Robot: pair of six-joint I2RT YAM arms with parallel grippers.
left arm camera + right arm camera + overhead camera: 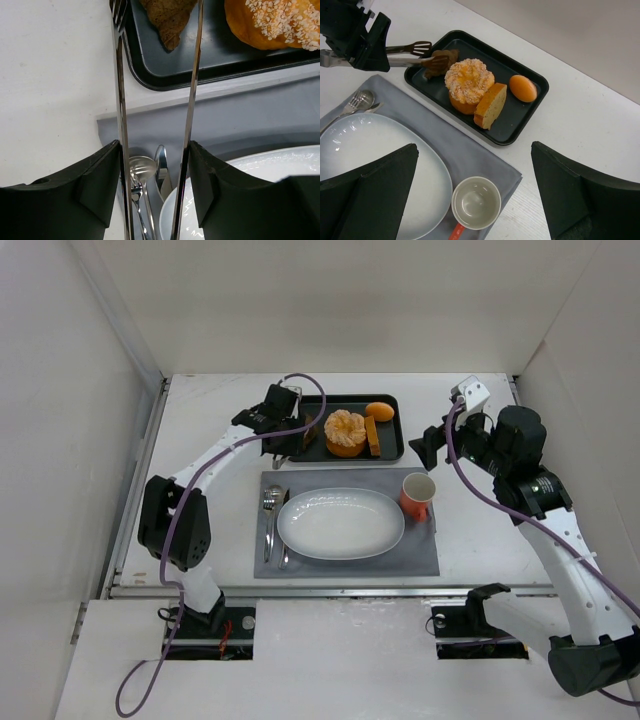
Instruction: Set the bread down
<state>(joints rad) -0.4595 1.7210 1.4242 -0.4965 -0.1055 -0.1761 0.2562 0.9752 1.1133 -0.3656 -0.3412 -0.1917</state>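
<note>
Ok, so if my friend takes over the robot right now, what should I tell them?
Left end effector: half open, holding the tongs, whose tips sit on either side of the bread.
Right end effector: open and empty, hovering by the cup.
Bread: in the black tray, at its left end, not lifted.
Done: tongs in hand and lined up on the bread.
Left: pinch the bread, lift it, and set it down, probably on the bare white plate.
</note>
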